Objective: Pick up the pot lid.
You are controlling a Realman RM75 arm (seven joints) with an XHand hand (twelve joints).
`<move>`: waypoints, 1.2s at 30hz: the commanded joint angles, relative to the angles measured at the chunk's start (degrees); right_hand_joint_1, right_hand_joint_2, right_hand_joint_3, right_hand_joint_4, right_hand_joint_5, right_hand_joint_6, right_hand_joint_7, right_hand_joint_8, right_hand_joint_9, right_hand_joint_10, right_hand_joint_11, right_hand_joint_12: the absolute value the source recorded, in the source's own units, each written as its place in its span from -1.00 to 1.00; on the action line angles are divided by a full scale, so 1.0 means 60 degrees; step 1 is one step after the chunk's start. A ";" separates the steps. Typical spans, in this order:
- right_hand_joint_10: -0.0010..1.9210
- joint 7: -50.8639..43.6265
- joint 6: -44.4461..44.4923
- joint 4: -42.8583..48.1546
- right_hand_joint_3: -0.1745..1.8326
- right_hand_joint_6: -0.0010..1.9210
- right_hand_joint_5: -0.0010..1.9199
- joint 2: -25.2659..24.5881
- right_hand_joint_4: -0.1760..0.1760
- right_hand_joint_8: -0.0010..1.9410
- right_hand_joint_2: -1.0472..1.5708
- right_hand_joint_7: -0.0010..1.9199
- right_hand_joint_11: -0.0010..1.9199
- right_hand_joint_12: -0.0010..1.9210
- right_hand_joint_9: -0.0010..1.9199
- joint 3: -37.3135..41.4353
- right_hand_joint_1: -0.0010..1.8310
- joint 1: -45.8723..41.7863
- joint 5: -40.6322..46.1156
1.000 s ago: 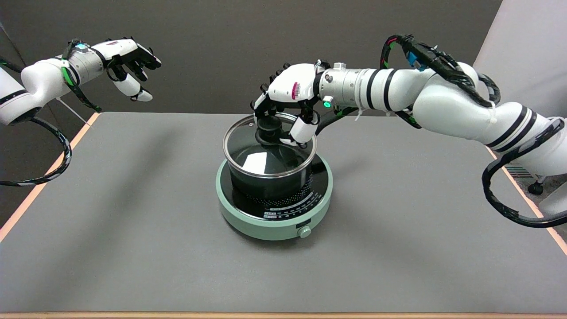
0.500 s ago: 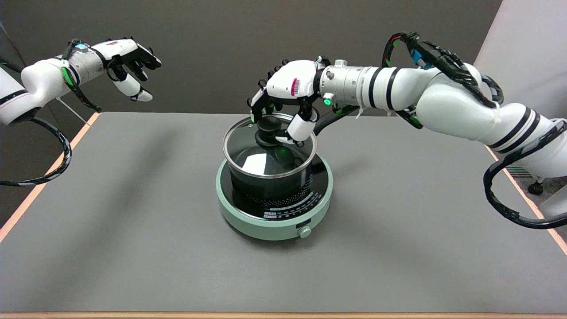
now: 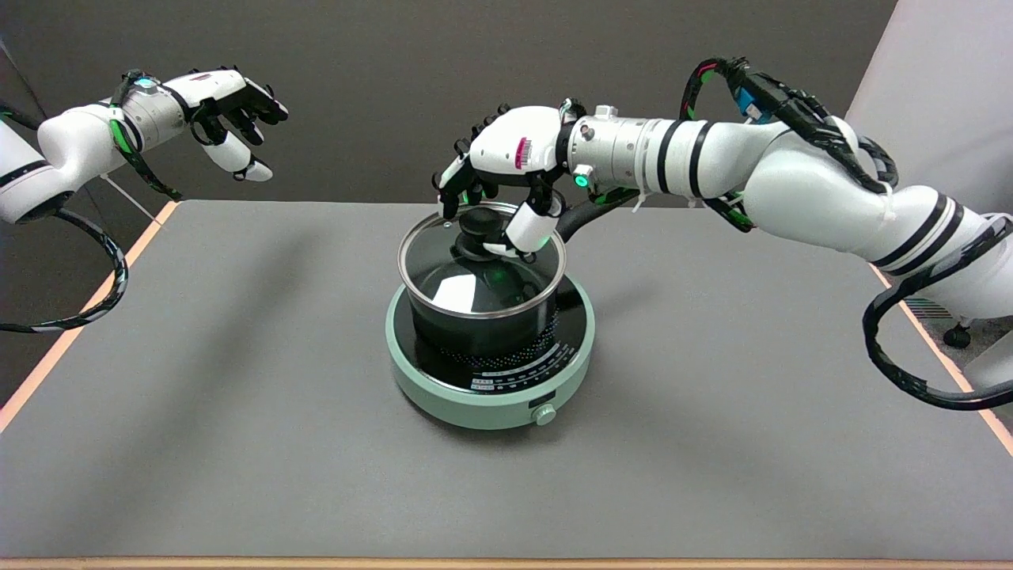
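Lid [image 3: 481,269] sits closed on the pot [image 3: 479,324] atop the cooker [image 3: 491,380], the right hand [image 3: 506,170] curled down around its black knob [image 3: 479,233], open and not gripping it.

A round glass pot lid [image 3: 475,277] with a shiny metal rim and a black knob [image 3: 480,232] at its centre sat level on a black pot [image 3: 483,332]. The pot stood on a round, pale green cooktop [image 3: 443,392] near the middle of a grey table [image 3: 237,396]. Through the clear glass the dark inside of the pot showed, with a pale reflection on the glass. The lid covered the pot's mouth fully.
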 commanded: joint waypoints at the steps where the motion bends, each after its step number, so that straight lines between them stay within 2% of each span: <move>1: -0.27 -0.0002 0.0121 -0.0179 0.02 -0.55 -0.38 -0.0132 0.95 -0.58 0.29 -0.23 -0.50 -0.10 -0.23 -0.0105 -0.01 -0.0024 0.0164; 12: -0.26 -0.0002 0.0107 -0.0229 0.02 -0.54 -0.37 -0.0113 1.00 -0.60 0.29 -0.22 -0.50 -0.10 -0.23 -0.0129 -0.01 -0.0096 0.0164; 25: -0.28 -0.0002 0.0070 -0.0215 0.01 -0.42 -0.35 -0.0076 1.00 -0.59 0.29 -0.19 -0.49 -0.10 -0.21 -0.0038 0.03 -0.0184 0.0084; 31: -0.19 -0.0002 0.0123 -0.0216 -0.02 -0.27 -0.33 -0.0076 1.00 -0.48 0.32 -0.17 -0.48 -0.09 -0.21 -0.0038 0.02 -0.0211 0.0084; 36: -0.09 -0.0002 0.0232 -0.0213 -0.04 -0.12 -0.35 -0.0063 0.95 -0.29 0.36 -0.21 -0.47 -0.08 -0.24 -0.0038 0.03 -0.0240 0.0084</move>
